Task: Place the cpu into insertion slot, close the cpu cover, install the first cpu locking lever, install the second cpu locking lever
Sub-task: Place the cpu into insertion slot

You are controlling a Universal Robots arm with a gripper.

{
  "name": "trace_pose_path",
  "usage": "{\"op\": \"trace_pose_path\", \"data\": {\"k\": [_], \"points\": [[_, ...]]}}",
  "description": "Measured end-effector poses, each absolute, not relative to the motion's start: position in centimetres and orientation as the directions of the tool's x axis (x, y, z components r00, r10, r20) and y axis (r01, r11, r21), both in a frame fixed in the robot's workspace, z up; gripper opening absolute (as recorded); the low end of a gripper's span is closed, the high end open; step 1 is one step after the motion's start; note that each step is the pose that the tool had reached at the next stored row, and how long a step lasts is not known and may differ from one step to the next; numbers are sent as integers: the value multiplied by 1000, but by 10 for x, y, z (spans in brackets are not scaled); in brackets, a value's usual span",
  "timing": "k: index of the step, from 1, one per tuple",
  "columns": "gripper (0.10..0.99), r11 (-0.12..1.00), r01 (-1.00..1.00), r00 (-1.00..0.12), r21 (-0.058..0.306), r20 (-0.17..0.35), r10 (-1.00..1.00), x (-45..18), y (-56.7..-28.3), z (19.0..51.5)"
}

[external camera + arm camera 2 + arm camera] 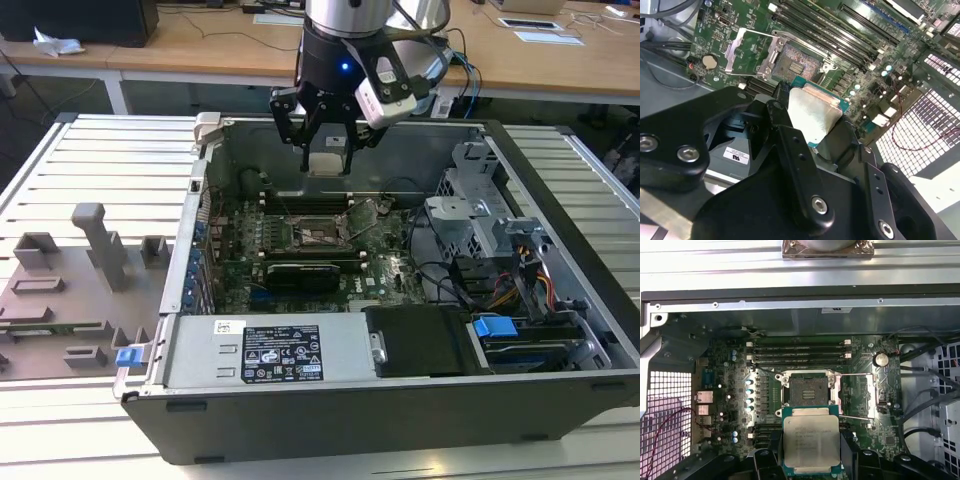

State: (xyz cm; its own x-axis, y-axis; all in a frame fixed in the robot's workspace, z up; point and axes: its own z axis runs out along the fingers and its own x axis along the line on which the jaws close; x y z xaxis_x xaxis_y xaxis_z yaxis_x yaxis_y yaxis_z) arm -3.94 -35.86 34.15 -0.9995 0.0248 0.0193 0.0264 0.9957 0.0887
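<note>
The cpu (811,444) is clamped by its opposite edges between the fingers of the gripper (811,454), which are closed onto it. It is carried flat, metal top upward, above the motherboard (770,400) inside the open computer case (350,420), and is not yet seated. In the first wrist view it is seen near the insertion slot (806,390) but apart from it, and the cpu cover (734,54) is swung open to one side of the socket.

Damage to the exposed pin field is judged the main risk; it could be caused by the chip being lowered tilted, off-centre or turned the wrong way. A slip is also possible, since only the thin edges are gripped.

The chip is shown as a thin square with a green border around a matt silvery lid, stepped at the sides and faintly printed. The memory slots (797,352) are ranged beyond the socket.
</note>
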Motion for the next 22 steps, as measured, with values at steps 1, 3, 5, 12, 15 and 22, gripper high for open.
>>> {"op": "trace_pose_path", "data": {"k": [1,3,5,12,15,22], "points": [[545,996,26,-1000,89,19,25,-39,-359,341],[545,996,26,-1000,89,19,25,-39,-359,339],[545,996,26,-1000,89,19,25,-39,-359,338],[545,996,26,-1000,89,19,25,-39,-359,333],[545,996,26,-1000,89,19,25,-39,-359,332],[545,996,26,-1000,89,19,25,-39,-359,328]]}}
